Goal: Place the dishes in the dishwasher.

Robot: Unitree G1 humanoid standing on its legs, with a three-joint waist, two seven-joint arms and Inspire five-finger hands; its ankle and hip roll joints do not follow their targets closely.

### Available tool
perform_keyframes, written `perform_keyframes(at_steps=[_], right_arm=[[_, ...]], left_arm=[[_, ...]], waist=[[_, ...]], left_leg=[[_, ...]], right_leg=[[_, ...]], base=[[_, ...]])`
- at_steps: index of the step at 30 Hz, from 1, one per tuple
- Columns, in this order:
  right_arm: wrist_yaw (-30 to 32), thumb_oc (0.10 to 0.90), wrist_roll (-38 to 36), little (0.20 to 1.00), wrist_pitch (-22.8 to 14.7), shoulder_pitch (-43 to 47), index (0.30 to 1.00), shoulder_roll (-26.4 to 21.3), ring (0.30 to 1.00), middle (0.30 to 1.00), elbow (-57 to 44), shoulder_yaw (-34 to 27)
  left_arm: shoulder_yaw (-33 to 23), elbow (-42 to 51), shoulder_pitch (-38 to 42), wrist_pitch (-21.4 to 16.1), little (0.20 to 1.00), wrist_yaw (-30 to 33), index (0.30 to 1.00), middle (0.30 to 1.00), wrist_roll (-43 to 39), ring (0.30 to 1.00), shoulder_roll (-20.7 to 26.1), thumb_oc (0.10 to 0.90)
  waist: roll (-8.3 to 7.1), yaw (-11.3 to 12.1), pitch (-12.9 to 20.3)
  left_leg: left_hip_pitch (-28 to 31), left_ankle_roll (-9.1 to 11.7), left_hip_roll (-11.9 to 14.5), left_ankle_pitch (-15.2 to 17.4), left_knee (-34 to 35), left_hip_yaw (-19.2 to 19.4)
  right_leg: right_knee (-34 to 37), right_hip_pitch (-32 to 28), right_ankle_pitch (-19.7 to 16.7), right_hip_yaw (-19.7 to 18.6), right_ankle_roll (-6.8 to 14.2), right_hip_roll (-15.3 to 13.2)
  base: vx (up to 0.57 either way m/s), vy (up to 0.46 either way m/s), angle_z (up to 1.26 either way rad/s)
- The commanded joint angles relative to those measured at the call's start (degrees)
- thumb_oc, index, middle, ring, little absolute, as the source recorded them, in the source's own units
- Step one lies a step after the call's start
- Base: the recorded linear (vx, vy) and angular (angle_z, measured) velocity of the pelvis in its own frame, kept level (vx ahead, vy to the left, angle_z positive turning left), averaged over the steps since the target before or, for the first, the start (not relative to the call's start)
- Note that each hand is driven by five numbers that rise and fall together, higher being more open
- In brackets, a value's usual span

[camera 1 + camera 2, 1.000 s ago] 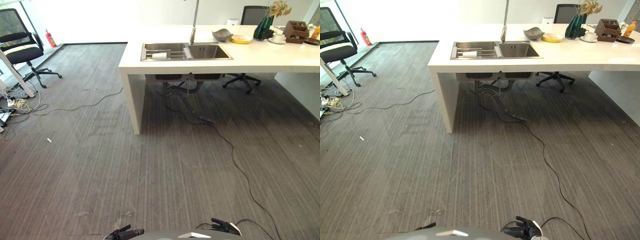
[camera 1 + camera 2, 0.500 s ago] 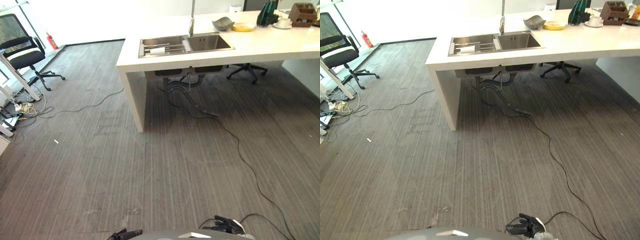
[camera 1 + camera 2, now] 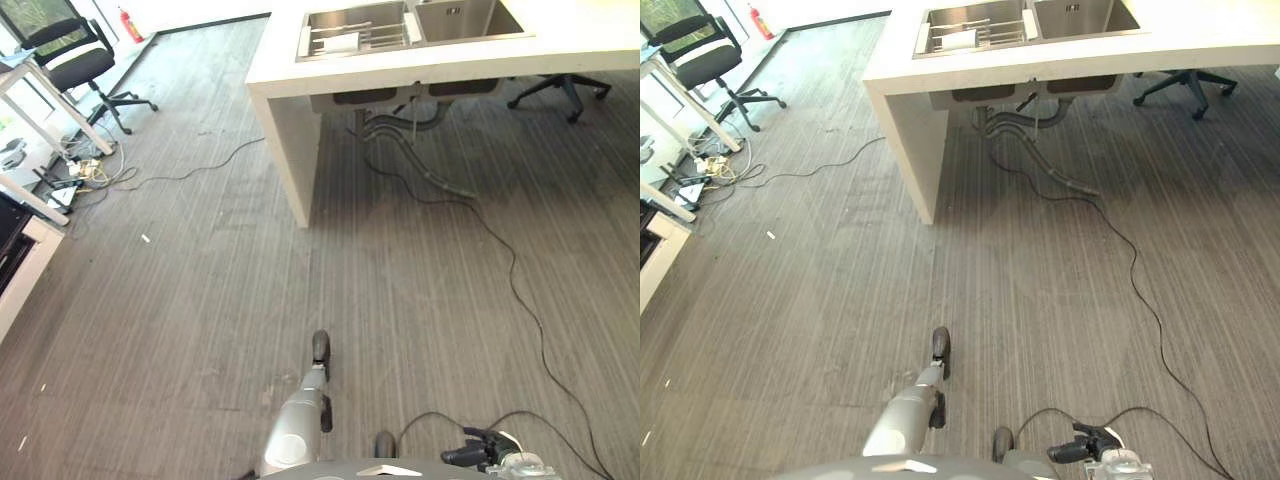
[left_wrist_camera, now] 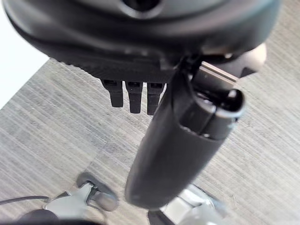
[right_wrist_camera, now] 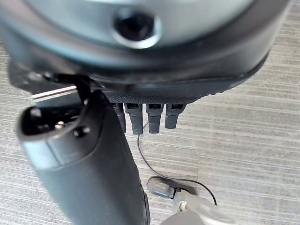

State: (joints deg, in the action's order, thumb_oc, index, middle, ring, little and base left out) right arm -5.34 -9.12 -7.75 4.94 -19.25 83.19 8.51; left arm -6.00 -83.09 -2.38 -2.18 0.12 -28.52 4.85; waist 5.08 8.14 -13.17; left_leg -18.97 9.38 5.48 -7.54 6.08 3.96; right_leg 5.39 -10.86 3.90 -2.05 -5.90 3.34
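closer now, white counter with sink over grey striped floor; left hand and right hand relaxed, empty.

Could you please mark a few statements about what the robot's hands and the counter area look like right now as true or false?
1. The left hand holds a dish. False: its fingers hang straight over bare floor, holding nothing.
2. The right hand is open. True.
3. The sink is set in a white counter. True.
4. A rack lies in the sink's right basin. False: the rack sits in the left basin.
5. A black office chair stands at the far left. True.
6. The cable on the floor is white. False: the cable is black.
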Motion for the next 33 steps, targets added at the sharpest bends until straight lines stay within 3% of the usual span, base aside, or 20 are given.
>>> perform_keyframes(at_steps=[1, 5, 6, 9, 10, 11, 12, 13, 15, 18, 19, 21, 22, 24, 27, 30, 31, 32, 33], right_arm=[[0.0, 0.8, 0.24, 0.9, -1.84, -3.33, 0.9, 1.5, 0.9, 0.9, -1.89, 1.39], [-0.14, 0.8, 1.37, 0.9, -2.28, -4.1, 0.9, 2.56, 0.9, 0.9, -2.72, 2.92], [0.09, 0.8, 1.24, 0.9, -2.53, -3.93, 0.9, 2.21, 0.9, 0.9, -3.26, 2.81], [1.61, 0.8, -0.72, 0.9, -3.31, -4.21, 0.9, 2.38, 0.9, 0.9, -6.07, 0.46], [2.71, 0.8, -0.88, 0.9, -3.7, -4.43, 0.9, 2.77, 0.9, 0.9, -7.24, -0.45], [3.05, 0.8, -0.94, 0.9, -3.78, -4.42, 0.9, 3.07, 0.9, 0.9, -7.88, -0.9], [3.3, 0.8, -0.86, 0.9, -3.87, -4.21, 0.9, 3.38, 0.9, 0.9, -8.49, -1.24], [3.43, 0.8, -0.95, 0.9, -4.09, -3.93, 0.9, 3.32, 0.9, 0.9, -9.7, -1.55], [3.75, 0.8, -0.69, 0.9, -3.68, -3.86, 0.9, 4.48, 0.9, 0.9, -11.19, -1.6], [3.98, 0.8, 0.35, 0.9, -3.35, -4.27, 0.9, 4.86, 0.9, 0.9, -10.96, -0.76], [3.91, 0.8, 0.45, 0.9, -3.12, -4.57, 0.9, 5.03, 0.9, 0.9, -10.59, -0.43], [3.28, 0.8, 0.21, 0.9, -2.61, -5.62, 0.9, 4.95, 0.9, 0.9, -10.15, -0.82], [3.22, 0.8, 0.26, 0.9, -2.58, -5.86, 0.9, 5.0, 0.9, 0.9, -10.09, -0.81], [3.24, 0.8, 0.13, 0.9, -2.51, -7.09, 0.9, 4.89, 0.9, 0.9, -9.37, -0.86], [2.22, 0.8, 1.08, 0.9, -2.42, -7.94, 0.9, 4.8, 0.9, 0.9, -7.18, -0.7], [1.81, 0.8, 1.51, 0.9, -2.33, -8.24, 0.9, 4.07, 0.9, 0.9, -6.26, -0.24], [1.67, 0.8, 1.11, 0.9, -2.37, -8.16, 0.9, 3.45, 0.9, 0.9, -5.5, -0.18], [1.66, 0.8, 1.1, 0.9, -2.37, -8.15, 0.9, 3.44, 0.9, 0.9, -5.49, -0.18], [1.91, 0.8, 0.56, 0.9, -2.5, -7.61, 0.9, 2.5, 0.9, 0.9, -5.56, -0.36]], left_arm=[[0.73, -0.7, 0.28, -2.4, 0.9, 2.95, 0.9, 0.9, 2.54, 0.9, -3.77, 0.8], [0.61, 7.01, 0.32, -4.21, 0.9, 5.79, 0.9, 0.9, 0.77, 0.9, -3.23, 0.8], [0.73, 11.33, 1.27, -4.82, 0.9, 7.31, 0.9, 0.9, -1.11, 0.9, -3.42, 0.8], [-0.21, 34.87, 0.41, -9.35, 0.9, 16.73, 0.9, 0.9, -3.67, 0.9, -3.85, 0.8], [-1.51, 45.74, -0.6, -11.24, 0.9, 22.35, 0.9, 0.9, -4.13, 0.9, -4.45, 0.8], [-1.08, 51.13, -1.35, -10.86, 0.9, 25.1, 0.9, 0.9, -1.84, 0.9, -4.35, 0.8], [-0.58, 55.53, -1.32, -10.26, 0.9, 25.74, 0.9, 0.9, 0.21, 0.9, -3.1, 0.8], [0.11, 61.43, -1.02, -9.26, 0.9, 25.6, 0.9, 0.9, 3.77, 0.9, -0.95, 0.8], [0.68, 63.36, 1.1, -8.89, 0.9, 24.15, 0.9, 0.9, 8.94, 0.9, 3.31, 0.8], [1.14, 64.0, 6.17, -11.24, 0.9, 22.76, 0.9, 0.9, 9.18, 0.9, 4.85, 0.8], [1.32, 63.84, 8.23, -12.5, 0.9, 21.77, 0.9, 0.9, 7.75, 0.9, 4.73, 0.8], [1.43, 72.27, 11.53, -13.49, 0.9, 19.57, 0.9, 0.9, 4.56, 0.9, 4.8, 0.8], [1.56, 74.65, 11.76, -12.92, 0.9, 19.77, 0.9, 0.9, 5.3, 0.9, 5.02, 0.8], [4.2, 78.51, 15.33, -11.2, 0.9, 19.41, 0.9, 0.9, 7.56, 0.9, 5.53, 0.8], [5.43, 82.2, 16.53, -8.92, 0.9, 18.85, 0.9, 0.9, 9.86, 0.9, 4.8, 0.8], [5.6, 83.61, 15.92, -8.58, 0.9, 19.08, 0.9, 0.9, 11.43, 0.9, 5.01, 0.8], [5.74, 85.11, 15.93, -8.94, 0.9, 19.29, 0.9, 0.9, 11.57, 0.9, 5.53, 0.8], [5.73, 85.12, 15.93, -8.94, 0.9, 19.29, 0.9, 0.9, 11.57, 0.9, 5.52, 0.8], [5.28, 88.07, 15.36, -8.85, 0.9, 19.36, 0.9, 0.9, 12.73, 0.9, 6.28, 0.8]], waist=[[-2.47, 0.27, 6.94], [-4.71, 0.48, 9.0], [-5.25, 0.4, 9.46], [-5.41, 1.13, 9.79], [-5.37, 0.75, 9.56], [-5.38, -0.26, 9.15], [-4.23, -1.17, 8.24], [-3.0, -2.19, 6.72], [-2.25, -3.86, 5.24], [-2.41, -5.6, 3.91], [-2.27, -6.31, 3.69], [-2.47, -7.61, 3.59], [-2.92, -8.21, 3.75], [-3.46, -11.13, 4.37], [-3.82, -11.49, 6.8], [-3.1, -11.7, 7.94], [-2.9, -12.35, 8.36], [-2.87, -12.38, 8.3], [-1.98, -11.64, 7.97]], left_leg=[[3.42, -3.07, -2.97, -5.87, -1.08, 1.99], [7.17, -5.55, -6.64, -3.64, -1.08, 1.35], [7.97, -6.29, -7.68, -2.82, -1.08, 1.55], [9.54, -8.0, -8.95, -1.03, -1.08, 0.37], [10.54, -8.51, -8.96, -0.06, -1.08, -0.63], [12.4, -8.79, -9.25, 1.57, -1.08, -1.77], [14.14, -9.04, -8.16, 2.29, -1.08, -2.64], [15.75, -9.41, -7.07, 2.74, -1.08, -3.32], [18.57, -9.38, -6.35, 3.95, -1.08, -4.97], [21.44, -9.2, -6.74, 5.16, -1.08, -6.03], [22.6, -8.95, -6.71, 5.93, -1.08, -6.34], [24.99, -7.99, -6.87, 8.51, -1.08, -6.99], [25.93, -7.53, -7.15, 9.67, -1.08, -7.68], [28.77, -6.1, -6.47, 13.15, -1.08, -9.85], [32.52, -5.31, -5.08, 16.57, -1.08, -10.33], [34.5, -4.66, -3.5, 17.18, -1.08, -10.36], [34.37, -3.27, -1.72, 13.77, -3.26, -11.5], [34.4, -3.25, -1.67, 13.84, -3.33, -11.52], [32.1, -1.3, -1.15, 11.18, -12.24, -10.27]], right_leg=[[-0.39, -8.25, 4.9, 0.92, 9.43, -3.72], [-5.9, -7.5, 1.77, 1.38, 12.07, -5.82], [-8.36, -6.81, -0.85, 1.41, 13.21, -6.53], [-19.48, -1.25, -9.14, 1.47, 16.98, -5.92], [-25.88, 1.64, -12.69, 1.85, 18.3, -5.18], [-31.45, 4.34, -13.49, 2.97, 19.3, -5.41], [-36.74, 7.31, -15.21, 3.89, 19.89, -4.97], [-43.83, 10.25, -15.4, 5.91, 19.88, -5.22], [-46.86, 15.53, -12.87, 6.98, 18.79, -5.75], [-42.95, 19.71, -10.71, 8.55, 17.21, -7.08], [-39.34, 21.07, -9.31, 9.86, 16.28, -8.1], [-26.46, 22.17, -6.93, 11.67, 15.19, -10.95], [-19.96, 21.84, -7.52, 10.83, 15.22, -11.26], [-5.71, 23.27, -11.34, 2.03, 16.8, -12.38], [-1.32, 21.51, -14.41, 3.33, 17.4, -12.77], [-0.75, 19.47, -14.64, 4.35, 16.76, -11.56], [-0.87, 17.61, -13.82, 1.87, 15.0, -9.56], [-0.86, 17.52, -13.81, 1.91, 14.98, -9.52], [-0.39, 15.08, -11.96, 4.05, 14.18, -8.3]], base=[[0.6, 0.194, -0.76], [0.39, 0.17, -0.56], [0.23, 0.175, 0.06], [0.17, 0.135, 0.43], [0.25, 0.111, 0.62], [0.26, 0.108, 0.7], [0.26, 0.126, 0.55], [0.25, 0.113, 0.38], [0.34, 0.065, 0.15], [0.31, -0.002, -0.07], [0.26, -0.059, 0.09], [0.43, -0.142, 0.25], [0.49, -0.208, 0.39], [0.58, -0.264, 0.41], [0.46, -0.255, 0.77], [0.3, -0.217, 0.28], [0.25, -0.256, 0.01], [0.28, -0.317, -0.07], [0.15, -0.144, -0.02]])
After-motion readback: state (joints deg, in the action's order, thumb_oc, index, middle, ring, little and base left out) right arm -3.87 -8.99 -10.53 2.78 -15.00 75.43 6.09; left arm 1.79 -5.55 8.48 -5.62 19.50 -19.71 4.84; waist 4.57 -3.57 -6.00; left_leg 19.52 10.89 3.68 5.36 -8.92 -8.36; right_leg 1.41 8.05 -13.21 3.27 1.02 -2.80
